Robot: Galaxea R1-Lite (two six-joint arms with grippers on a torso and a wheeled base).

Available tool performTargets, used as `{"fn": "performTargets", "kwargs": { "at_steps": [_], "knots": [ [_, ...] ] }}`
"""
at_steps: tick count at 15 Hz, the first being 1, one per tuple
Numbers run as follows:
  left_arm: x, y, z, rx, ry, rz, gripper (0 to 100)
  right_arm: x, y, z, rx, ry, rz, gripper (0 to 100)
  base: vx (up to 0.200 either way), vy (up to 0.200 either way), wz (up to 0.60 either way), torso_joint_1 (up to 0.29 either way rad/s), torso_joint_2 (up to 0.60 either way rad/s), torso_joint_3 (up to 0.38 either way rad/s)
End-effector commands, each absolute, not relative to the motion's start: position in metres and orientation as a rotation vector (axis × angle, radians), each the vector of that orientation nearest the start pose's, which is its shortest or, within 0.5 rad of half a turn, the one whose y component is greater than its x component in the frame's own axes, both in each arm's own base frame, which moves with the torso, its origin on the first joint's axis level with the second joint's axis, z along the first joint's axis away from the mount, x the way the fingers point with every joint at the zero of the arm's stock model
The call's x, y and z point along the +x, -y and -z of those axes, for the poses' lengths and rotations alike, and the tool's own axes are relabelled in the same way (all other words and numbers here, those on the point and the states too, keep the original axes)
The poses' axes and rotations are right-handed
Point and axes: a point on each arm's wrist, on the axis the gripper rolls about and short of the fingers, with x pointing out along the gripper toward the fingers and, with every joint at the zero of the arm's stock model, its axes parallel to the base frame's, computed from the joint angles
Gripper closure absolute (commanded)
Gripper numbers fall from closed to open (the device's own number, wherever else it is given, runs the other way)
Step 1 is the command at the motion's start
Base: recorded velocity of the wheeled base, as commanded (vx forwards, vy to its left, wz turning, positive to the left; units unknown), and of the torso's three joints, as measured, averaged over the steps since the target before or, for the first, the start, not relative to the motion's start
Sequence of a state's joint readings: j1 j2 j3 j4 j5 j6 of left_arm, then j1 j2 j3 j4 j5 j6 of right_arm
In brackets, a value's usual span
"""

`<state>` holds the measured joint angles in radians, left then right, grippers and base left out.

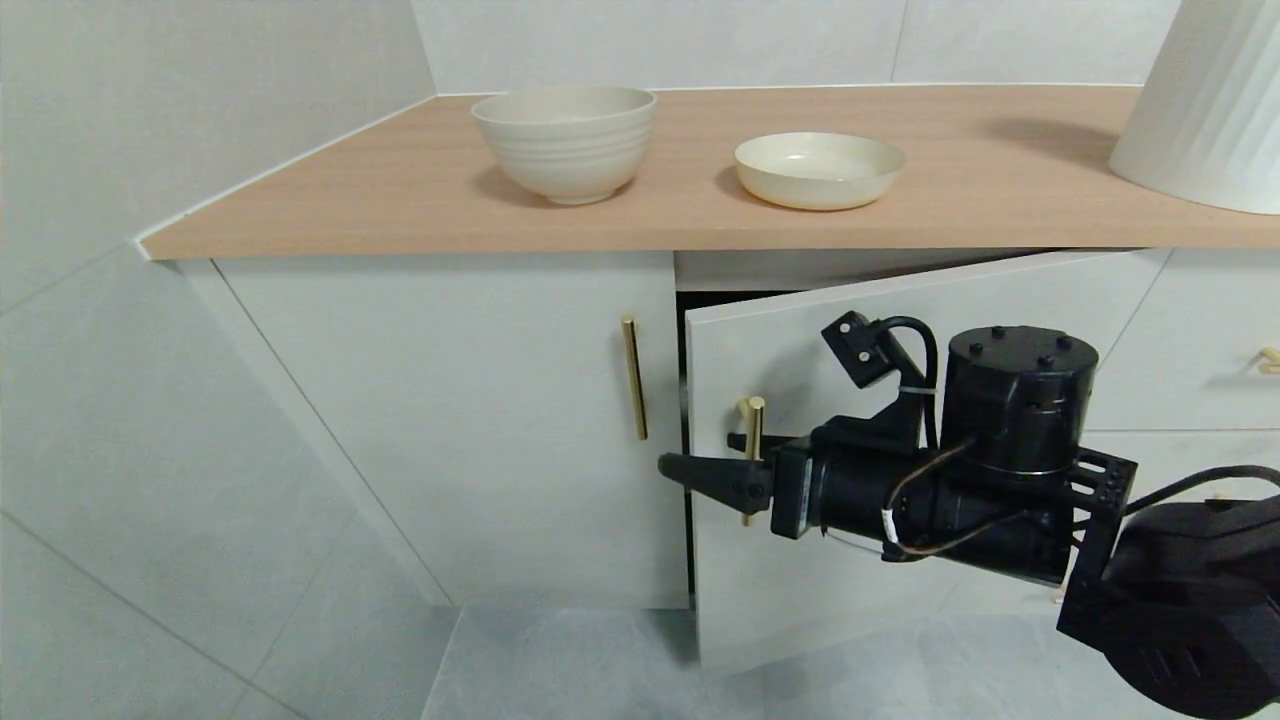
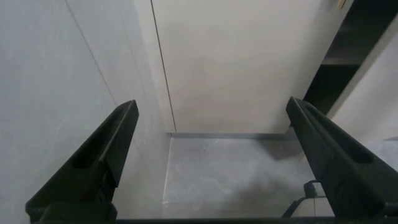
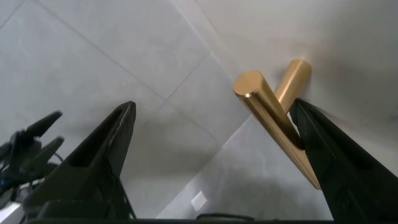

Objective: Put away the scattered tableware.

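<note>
Bowl [image 1: 563, 140] and dish [image 1: 819, 168] above right gripper [image 1: 697, 455]

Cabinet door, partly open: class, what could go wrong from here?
1. The right end effector is open, with the gold handle against just one finger; it could slip off.
2. The door is barely ajar; stopping now might block the bowl and plate going in.

One deep bowl [image 1: 565, 140], one shallow dish [image 1: 819, 169], two cabinet doors [image 1: 450, 420] [image 1: 800, 600], one white ribbed container [image 1: 1210, 100]
</note>
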<state>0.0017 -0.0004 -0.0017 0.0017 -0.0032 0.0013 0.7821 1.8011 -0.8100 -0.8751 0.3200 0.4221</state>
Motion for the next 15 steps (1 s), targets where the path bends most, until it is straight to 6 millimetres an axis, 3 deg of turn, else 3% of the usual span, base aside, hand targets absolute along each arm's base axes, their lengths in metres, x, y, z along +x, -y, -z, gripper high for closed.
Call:
{"fn": "performTargets", "kwargs": {
  "at_steps": [1,8,12,13,15],
  "knots": [
    [-0.023,0.0,-0.076,0.002,0.0,0.002,0,0.215,-0.237,-0.173,0.345,-0.377,-1.097,0,0.0,0.0,0.0,0.0,0.0,0.0],
    [-0.023,0.0,-0.076,0.002,0.0,0.0,0,0.171,-0.201,-0.171,0.334,-0.427,-1.164,0,0.0,0.0,0.0,0.0,0.0,0.0],
    [-0.023,0.0,-0.076,0.006,0.0,0.002,0,0.16,-0.193,-0.167,0.331,-0.45,-1.183,0,0.0,0.0,0.0,0.0,0.0,0.0],
    [-0.024,0.0,-0.079,0.003,0.018,0.002,0,0.158,-0.191,-0.168,0.331,-0.448,-1.188,0,0.0,0.0,0.0,0.0,0.0,0.0],
    [-0.036,0.001,-0.117,-0.004,0.127,0.059,0,0.155,-0.189,-0.169,0.331,-0.444,-1.191,0,0.0,0.0,0.0,0.0,0.0,0.0]
  ]
}}
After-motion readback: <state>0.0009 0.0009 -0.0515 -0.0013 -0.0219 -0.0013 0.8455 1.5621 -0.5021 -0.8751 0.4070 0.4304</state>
